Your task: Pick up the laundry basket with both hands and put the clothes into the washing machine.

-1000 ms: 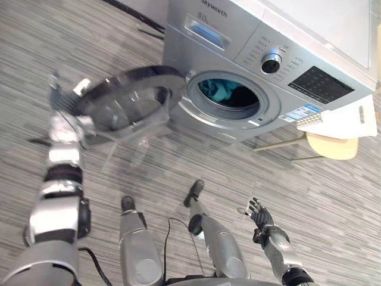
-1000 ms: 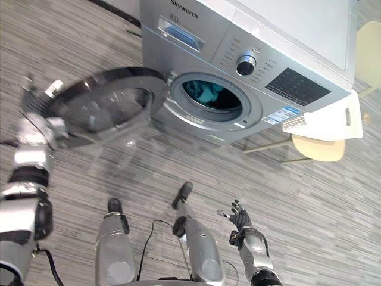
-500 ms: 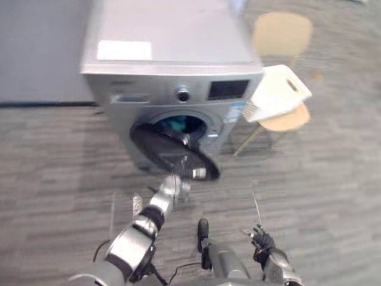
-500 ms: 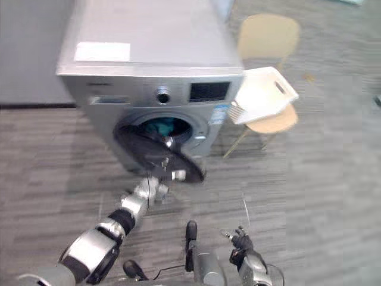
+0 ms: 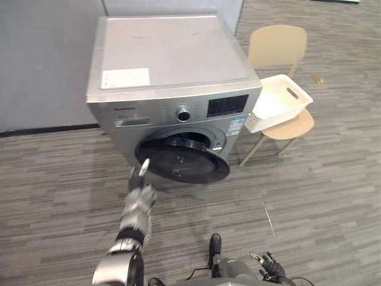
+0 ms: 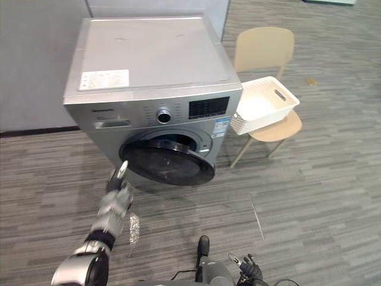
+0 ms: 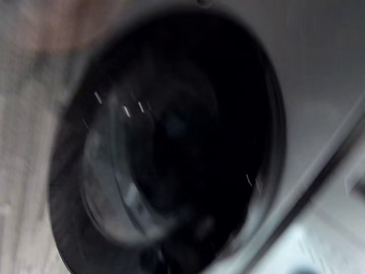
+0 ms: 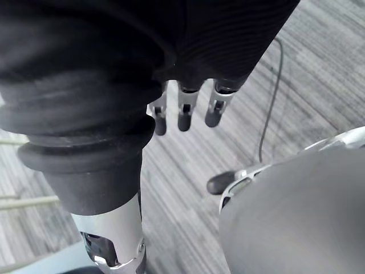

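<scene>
While door sits ajar (image 5: 184,162), L hand (image 5: 141,189) near

A light tan chair (image 5: 278,47) stands at the right of the scene, its curved backrest upright, its rounded seat (image 5: 296,126) the same colour, on thin pale legs that splay outward to the floor (image 5: 333,179). The floor is laid with grey, streaky wood-look planks, and a thin pale seam (image 5: 266,211) crosses them near the chair's legs. A plain grey wall (image 5: 41,59) rises at the far left, with a black skirting strip (image 5: 47,129) along its foot. Beyond the chair a small brownish scrap (image 5: 319,78) lies on the floor, too small to identify.
</scene>
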### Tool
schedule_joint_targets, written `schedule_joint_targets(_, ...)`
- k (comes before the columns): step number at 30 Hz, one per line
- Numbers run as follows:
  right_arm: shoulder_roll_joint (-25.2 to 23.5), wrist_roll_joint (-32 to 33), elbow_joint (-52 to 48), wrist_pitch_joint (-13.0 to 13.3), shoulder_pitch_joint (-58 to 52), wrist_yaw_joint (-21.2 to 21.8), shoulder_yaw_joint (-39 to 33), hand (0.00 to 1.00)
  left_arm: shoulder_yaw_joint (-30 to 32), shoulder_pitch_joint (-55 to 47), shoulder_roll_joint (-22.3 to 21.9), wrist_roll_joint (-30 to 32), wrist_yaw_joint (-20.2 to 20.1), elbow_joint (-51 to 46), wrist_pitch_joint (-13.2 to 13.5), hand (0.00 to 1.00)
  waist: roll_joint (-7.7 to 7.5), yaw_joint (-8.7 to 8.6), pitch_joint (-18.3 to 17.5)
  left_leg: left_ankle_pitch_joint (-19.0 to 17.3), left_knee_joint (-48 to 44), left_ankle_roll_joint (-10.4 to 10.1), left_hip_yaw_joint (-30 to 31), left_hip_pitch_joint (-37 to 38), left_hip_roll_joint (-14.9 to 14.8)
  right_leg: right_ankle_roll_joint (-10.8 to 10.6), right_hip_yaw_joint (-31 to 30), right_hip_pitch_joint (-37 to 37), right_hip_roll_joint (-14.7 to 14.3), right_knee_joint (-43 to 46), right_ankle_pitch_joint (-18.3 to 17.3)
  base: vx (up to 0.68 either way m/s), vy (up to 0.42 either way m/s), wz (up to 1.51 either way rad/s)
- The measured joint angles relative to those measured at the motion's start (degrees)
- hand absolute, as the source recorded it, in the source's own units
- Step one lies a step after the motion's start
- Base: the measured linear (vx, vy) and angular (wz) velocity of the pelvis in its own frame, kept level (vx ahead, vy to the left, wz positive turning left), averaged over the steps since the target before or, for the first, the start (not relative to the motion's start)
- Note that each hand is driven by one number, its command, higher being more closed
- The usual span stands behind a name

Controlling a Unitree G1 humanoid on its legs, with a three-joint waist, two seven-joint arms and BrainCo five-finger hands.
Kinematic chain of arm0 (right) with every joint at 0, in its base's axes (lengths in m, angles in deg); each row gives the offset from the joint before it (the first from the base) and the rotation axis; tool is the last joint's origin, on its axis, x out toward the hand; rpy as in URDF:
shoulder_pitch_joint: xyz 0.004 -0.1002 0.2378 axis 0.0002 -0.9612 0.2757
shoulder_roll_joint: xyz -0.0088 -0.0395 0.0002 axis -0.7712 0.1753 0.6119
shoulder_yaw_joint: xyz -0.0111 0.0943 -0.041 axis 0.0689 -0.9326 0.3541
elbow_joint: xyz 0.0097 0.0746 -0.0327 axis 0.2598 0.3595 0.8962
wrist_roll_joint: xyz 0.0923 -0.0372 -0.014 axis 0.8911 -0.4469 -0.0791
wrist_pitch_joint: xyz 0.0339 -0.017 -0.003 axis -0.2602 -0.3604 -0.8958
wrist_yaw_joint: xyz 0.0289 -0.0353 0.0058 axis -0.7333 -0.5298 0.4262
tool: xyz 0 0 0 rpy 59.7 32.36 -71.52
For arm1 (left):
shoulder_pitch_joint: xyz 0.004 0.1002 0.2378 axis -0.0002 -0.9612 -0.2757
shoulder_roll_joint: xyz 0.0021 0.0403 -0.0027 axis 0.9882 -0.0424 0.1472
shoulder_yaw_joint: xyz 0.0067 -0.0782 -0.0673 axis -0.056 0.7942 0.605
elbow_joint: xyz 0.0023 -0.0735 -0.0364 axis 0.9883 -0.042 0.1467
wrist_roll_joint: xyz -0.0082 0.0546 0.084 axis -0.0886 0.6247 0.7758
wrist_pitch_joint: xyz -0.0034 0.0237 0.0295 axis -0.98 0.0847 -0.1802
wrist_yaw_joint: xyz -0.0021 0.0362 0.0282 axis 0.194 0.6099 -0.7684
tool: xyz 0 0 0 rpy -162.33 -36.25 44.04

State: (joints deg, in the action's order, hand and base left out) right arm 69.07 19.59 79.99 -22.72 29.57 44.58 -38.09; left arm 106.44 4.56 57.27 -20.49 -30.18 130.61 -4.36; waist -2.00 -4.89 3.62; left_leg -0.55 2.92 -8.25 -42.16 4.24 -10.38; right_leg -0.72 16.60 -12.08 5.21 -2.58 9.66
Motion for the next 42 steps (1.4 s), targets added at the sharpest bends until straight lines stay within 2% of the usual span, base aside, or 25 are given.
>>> schedule_joint_targets(2, 0.61, 0.0, 0.01, 0.0, 0.11, 0.03, -0.64, 0.0, 3.59, -7.82, -0.67, 2.84, -0.89, 2.88, -0.45, 0.0, 1.18, 1.19, -0.36, -0.01, 0.18, 0.03, 1.53, -0.06, 0.29, -0.33, 1.09, 0.85, 0.61, -0.15, -0.33, -0.05, 0.094, 0.41)
schedule_joint_targets(4, 1.14, 0.03, 0.28, 0.06, 0.47, 0.08, -1.05, 0.0, 5.15, -12.55, -1.41, 5.74, -1.33, 5.43, -1.3, 0.0, 2.21, 1.52, -0.8, -0.07, 0.33, 0.13, 2.97, 0.01, 0.56, -0.57, 2.43, 1.75, 1.17, -0.23, -0.5, -0.03, 0.09, 0.39)
schedule_joint_targets(6, 1.62, 0.02, 1.59, 0.22, 0.7, 0.09, -1.08, 0.0, 6.46, -17.37, -2.96, 8.75, -2.51, 8.17, -2.15, 0.0, 2.89, 2.81, -1.19, -0.14, 0.57, 0.29, 5.57, 0.48, 1.11, -1.08, 4.02, 3.65, 1.97, -0.59, -0.86, -0.04, 0.109, 0.51)
schedule_joint_targets(10, 1.35, 0.1, 1.79, 0.42, 0.77, 0.65, -0.75, 0.0, 5.27, -19.04, -4.7, 11.69, -3.44, 9.24, -3.06, 0.0, 2.62, 3.07, -1.16, -0.21, 1.43, 0.16, 7.79, 0.45, 1.98, -1.68, 5.98, 4.74, 3.11, -0.54, -1.29, -0.05, 0.077, 0.37)
schedule_joint_targets(12, 1.64, 0.12, 1.79, 0.55, 0.83, 0.99, -0.18, 0.0, 1.39, -17.94, -4.58, 12.17, -3.4, 9.2, -3.07, 0.0, 2.06, 2.84, -0.77, -0.21, 1.91, 0.16, 7.61, 0.16, 2.33, -1.68, 5.33, 4.03, 3.22, -0.51, -1.25, -0.09, 0.038, -0.14)
schedule_joint_targets(14, 1.72, 0.15, 1.8, 0.54, 0.97, 0.98, 0.9, 0.0, -3.16, -14.64, -4.03, 12.66, -3.32, 9.19, -3.12, 0.0, 1.92, 2.39, -0.42, -0.23, 1.88, 0.15, 6.93, -0.73, 2.47, -1.69, 4.66, 2.02, 3.34, -0.27, -1.21, -0.08, 0.001, -0.28)
schedule_joint_targets(15, 1.82, 0.29, 1.77, 0.53, 2.09, 0.98, 1.6, 0.0, -7.16, -9.72, -4.01, 12.74, -3.06, 9.03, -3.12, 0.0, 1.37, 2.03, 1.35, -0.25, 0.93, 0.11, 5.52, -1.97, 2.5, -1.61, 3.1, -0.48, 3.0, 0.92, -1.18, -0.06, -0.03, -0.45)
schedule_joint_targets(17, 1.95, 0.74, 1.57, 0.54, 4.14, 0.9, 2.92, 0.0, -10.99, -2.89, -3.84, 12.35, -2.1, 8.99, -3.07, 0.0, 0.77, 0.73, 3.11, -0.45, -0.49, 0.32, 3.58, -4.22, 2.38, -1.41, 0.75, -4.18, 2.98, 2.33, -1.02, -0.06, -0.024, -0.63)
schedule_joint_targets(18, 2.13, 0.81, 0.67, 0.52, 5.31, 0.87, 4.37, 0.0, -14.2, 3.43, -3.21, 11.62, -1.8, 8.97, -2.96, 0.0, -0.56, -0.66, 4.27, -0.8, -1.93, 0.89, 1.82, -6.65, 2.17, -0.85, -1.58, -7.34, 2.82, 3.15, -0.01, -0.02, -0.013, -0.79)
schedule_joint_targets(20, 2.33, 1.41, -3.16, 0.44, 5.64, 0.68, 4.74, 0.0, -17.27, 14.73, -1.6, 10.83, -0.82, 8.86, -3.04, 0.0, -2.52, -2.38, 7.23, -1.66, -4.76, 1.04, -0.95, -8.95, 0.95, -0.1, -4.14, -10.74, 2.23, 3.99, 1.06, 0.0, -0.015, -0.84)
schedule_joint_targets(21, 2.77, 1.96, -6.01, 0.51, 5.28, 0.1, 4.69, 0.0, -17.37, 21.82, -0.09, 10.36, 1.5, 8.62, -4.31, 0.0, -3.37, -3.48, 8.75, -2.33, -6.96, 0.99, -2.52, -10.18, -0.33, -0.08, -5.49, -12.69, 1.38, 4.9, 1.06, 0.02, -0.031, -0.8)
schedule_joint_targets(22, 3.59, 2.86, -8.96, 0.84, 3.99, -0.44, 4.55, 0.0, -14.92, 24.3, 1.82, 8.36, 4.99, 10.05, -6.82, 0.0, -3.12, -4.33, 9.37, -3.25, -9.13, 0.51, -3.84, -11.38, -1.8, -0.09, -6.28, -14.25, 0.37, 5.38, 0.96, 0.04, -0.039, -0.7)
schedule_joint_targets(24, 4.5, 3.25, -10.57, 1.31, 2.67, -0.71, 4.4, 0.0, -15.18, 25.94, 3.79, 7.96, 5.38, 7.98, -7.14, 0.0, -2.74, -4.27, 10.26, -4.58, -11.66, -0.21, -5.5, -12.56, -3.98, -0.1, -7.34, -15.66, -1.13, 5.52, 0.97, 0.08, -0.031, -0.5)
schedule_joint_targets(26, 4.32, 3.71, -12.36, 1.48, 1.81, -1.26, 4.19, 0.0, -14.43, 32.82, 6.48, 6.16, 6.78, 7.91, -11.36, 0.0, -2.6, -3.57, 10.35, -5.48, -14.57, -0.78, -6.25, -15.01, -6.61, -0.1, -7.51, -18.1, -2.54, 6.47, 0.99, 0.07, -0.016, -0.3)
schedule_joint_targets(28, 3.62, 4.59, -14.31, 2.11, 1.38, -1.22, 4.2, 0.0, -15.28, 36.6, 7.94, 6.17, 6.31, 7.3, -11.32, 0.0, -2.6, -3.44, 10.4, -6.29, -16.35, -0.75, -6.55, -16.19, -7.94, -0.1, -7.48, -19.44, -3.11, 7.44, 0.99, 0.02, 0.023, -0.13)
schedule_joint_targets(29, 3.32, 5.02, -15.95, 2.29, 1.27, -1.15, 4.27, 0.0, -17.26, 41.75, 9.34, 5.92, 6.23, 4.11, -11.39, 0.0, -2.59, -3.36, 10.46, -7.31, -18.22, -0.55, -6.48, -17.69, -8.82, -0.11, -7.54, -20.3, -3.25, 7.52, 0.99, -0.01, 0.046, -0.1)
schedule_joint_targets(31, 3.33, 5.25, -17.11, 2.55, 1.11, -1.12, 4.19, 0.0, -17.82, 44.96, 9.87, 4.83, 5.8, 2.04, -12.34, 0.0, -2.27, -3.09, 10.78, -8.38, -20.02, -0.28, -6.55, -18.73, -9.5, -0.11, -7.71, -20.91, -3.22, 7.53, 1.02, -0.02, 0.045, -0.09)
schedule_joint_targets(32, 3.09, 5.77, -18.49, 2.86, 0.94, -1.05, 4.41, 0.0, -18.48, 44.94, 8.67, 2.17, 6.42, 0.79, -10.91, 0.0, -2.1, -2.26, 11.07, -9.29, -21.22, 0.23, -6.59, -19.58, -9.87, -0.09, -7.96, -21.55, -3.23, 7.51, 1.14, -0.02, 0.036, -0.09)
schedule_joint_targets(34, 2.41, 5.91, -20.35, 2.91, 0.86, -0.99, 5.11, 0.0, -18.65, 45.05, 8.89, -0.59, 6.96, -2.3, -10.91, 0.0, -2.12, -1.92, 11.94, -9.88, -22.49, 0.37, -6.56, -20.73, -10.62, -0.15, -8.14, -22.34, -3.5, 7.33, 2.05, -0.04, 0.019, -0.06)
schedule_joint_targets(39, 2.34, 7.02, -26.33, 3.53, 0.46, 0.07, 7.83, 0.0, -18.69, 45.06, 12.14, -0.94, 7.84, -2.86, -9.51, 0.0, -2.07, -1.66, 12.64, -10.38, -26.14, 0.59, -6.33, -23.2, -13.04, 0.15, -7.88, -23.66, -4.49, 7.1, 2.42, -0.05, -0.053, -0.05)
schedule_joint_targets(42, 2.62, 7.03, -27.51, 3.99, 0.33, 0.07, 7.83, 0.0, -18.29, 44.93, 12.95, -0.43, 7.8, -3.42, -7.19, 0.0, -1.99, -1.61, 12.84, -10.36, -27.65, 0.63, -5.95, -24.32, -14.0, 0.18, -6.87, -23.71, -4.61, 6.46, 2.43, -0.02, -0.079, 0.08)
